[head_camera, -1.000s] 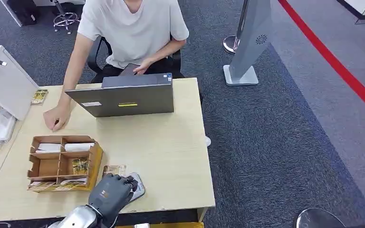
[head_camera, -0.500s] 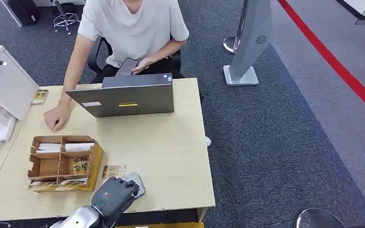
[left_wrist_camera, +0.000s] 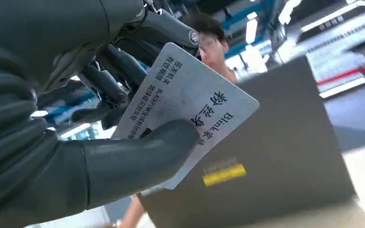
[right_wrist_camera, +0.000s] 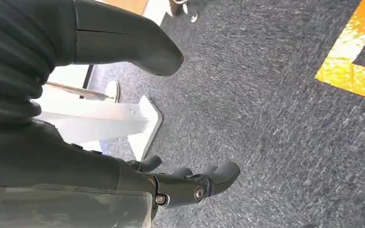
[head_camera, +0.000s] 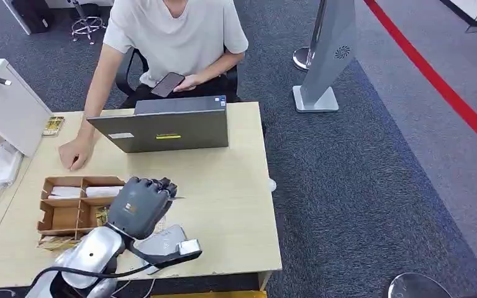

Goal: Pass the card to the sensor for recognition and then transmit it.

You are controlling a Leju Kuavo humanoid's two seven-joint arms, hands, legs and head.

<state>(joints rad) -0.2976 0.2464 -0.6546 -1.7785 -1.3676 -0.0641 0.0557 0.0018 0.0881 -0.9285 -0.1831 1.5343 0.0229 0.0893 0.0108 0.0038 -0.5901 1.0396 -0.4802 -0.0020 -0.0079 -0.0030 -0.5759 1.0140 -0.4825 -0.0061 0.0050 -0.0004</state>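
Lifting from the sensor (head_camera: 172, 239) at the frame's lower left, the left hand (head_camera: 140, 203) now carries the pinched card (left_wrist_camera: 185, 111) toward the seated person (head_camera: 174, 37), recognition apparently done.

Card (left_wrist_camera: 185, 111): thin, stiff, plastic-looking sheet, matt pale grey, smooth, with dark print.
Left hand (head_camera: 141, 203): matt dark grey shell and fingers, smooth; ribbed, rubber-like cover at the wrist; forearm in brushed silver metal.
Right hand (right_wrist_camera: 138, 118): same matt dark finish, with a small bright metal pin.
Table (head_camera: 230, 186): light wood-look top, smooth, low sheen.
Organizer box (head_camera: 59, 217): brown corrugated cardboard, matt.
Laptop (head_camera: 168, 129): matt dark grey lid, smooth.
Floor (head_camera: 360, 186): rough dark grey carpet, with a red barrier belt strung above it.
Person's shirt (head_camera: 174, 31): soft pale cloth.
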